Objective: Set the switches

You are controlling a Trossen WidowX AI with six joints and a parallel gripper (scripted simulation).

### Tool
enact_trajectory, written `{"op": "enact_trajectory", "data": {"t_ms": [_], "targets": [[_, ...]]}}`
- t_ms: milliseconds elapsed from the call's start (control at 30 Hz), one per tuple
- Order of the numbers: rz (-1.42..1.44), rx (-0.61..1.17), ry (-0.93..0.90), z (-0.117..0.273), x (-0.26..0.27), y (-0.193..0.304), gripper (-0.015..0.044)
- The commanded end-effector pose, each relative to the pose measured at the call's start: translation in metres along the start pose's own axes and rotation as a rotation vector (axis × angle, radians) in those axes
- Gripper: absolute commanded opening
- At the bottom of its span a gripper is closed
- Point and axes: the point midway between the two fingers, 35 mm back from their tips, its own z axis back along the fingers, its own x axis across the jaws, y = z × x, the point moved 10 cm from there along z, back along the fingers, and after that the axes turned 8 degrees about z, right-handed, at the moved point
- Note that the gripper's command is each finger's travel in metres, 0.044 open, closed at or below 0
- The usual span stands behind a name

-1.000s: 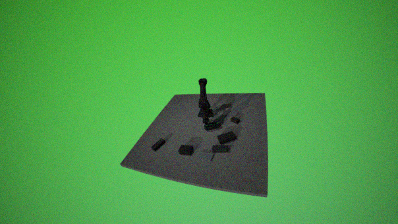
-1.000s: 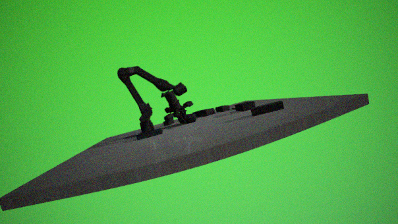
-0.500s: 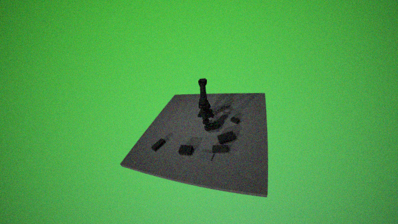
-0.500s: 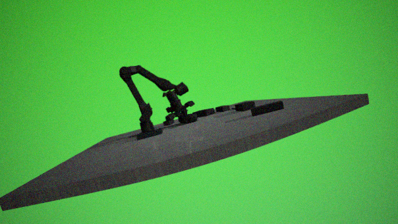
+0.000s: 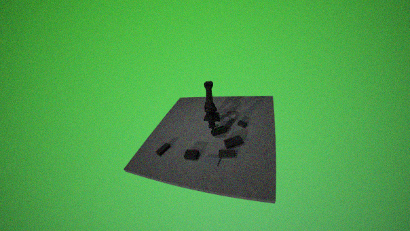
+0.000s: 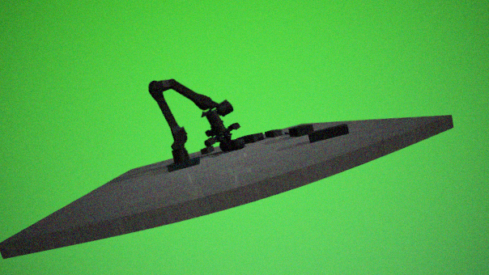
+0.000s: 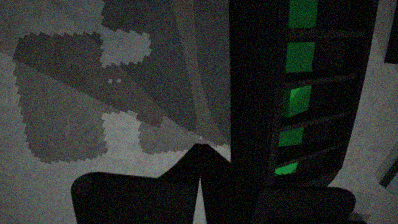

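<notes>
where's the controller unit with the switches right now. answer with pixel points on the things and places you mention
In the wrist view, the controller unit (image 5: 220,130) (image 7: 255,75) stands right of centre, its green switch ends showing, right beside the closed gripper's fingertips.
</notes>
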Motion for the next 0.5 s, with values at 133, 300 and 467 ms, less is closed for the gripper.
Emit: {"op": "enact_trajectory", "data": {"t_ms": [133,300,467], "targets": [[0.004,0.004,0.028,0.054,0.016,-0.003,0.0000],[0.011,0.002,0.028,0.054,0.015,-0.003,0.0000],[0.173,-0.043,0.036,0.048,-0.007,0.012,0.0000]]}}
